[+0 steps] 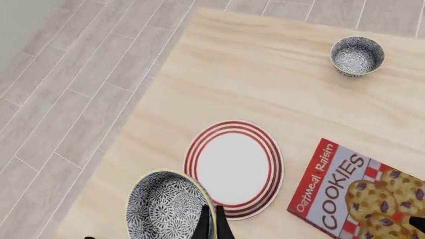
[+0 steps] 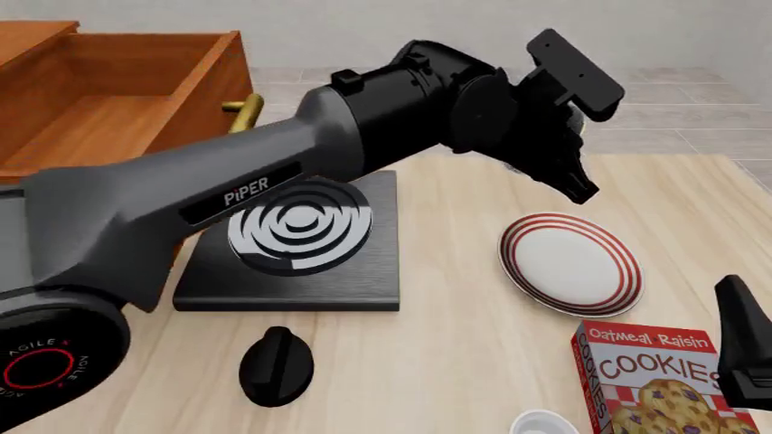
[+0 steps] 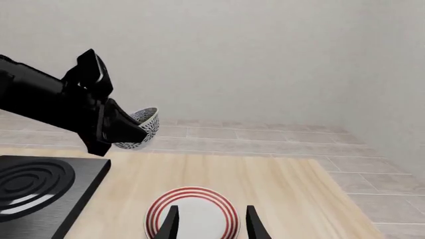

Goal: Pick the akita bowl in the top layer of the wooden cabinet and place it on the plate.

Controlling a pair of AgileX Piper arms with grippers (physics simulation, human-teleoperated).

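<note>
left wrist view: the left gripper (image 1: 212, 221) has its dark fingers closed on the rim of the akita bowl (image 1: 166, 206), a small round bowl with a dense black-and-white speckled pattern and a yellowish edge, held in the air. below it on the pale wooden table (image 1: 252, 79) lies the plate (image 1: 234, 168), round and white with concentric red rings. the bowl overlaps the plate's edge in this picture, but it is held above rather than resting there. a red box of oatmeal raisin cookies (image 1: 359, 194) lies just beside the plate, and a second small speckled bowl (image 1: 357, 56) stands well apart from it on the table.

front view: the black left arm reaches across from the left, its gripper above the table beyond the plate (image 2: 570, 262); the bowl is hidden behind the arm here. the reddish-brown wooden cabinet (image 2: 72, 127) has its top layer (image 2: 199, 86) pulled open, brass bar handle (image 2: 245, 108) showing. a black square stove with grey rings (image 2: 296, 240) sits between cabinet and plate. the cookie box (image 2: 645, 375) lies near the plate.

right wrist view: the right gripper (image 3: 211, 221) has its fingers spread apart, holding nothing, by the cookie box. the left gripper (image 3: 126, 127) carries the akita bowl (image 3: 141, 128) tilted in the air, beyond the plate.
</note>
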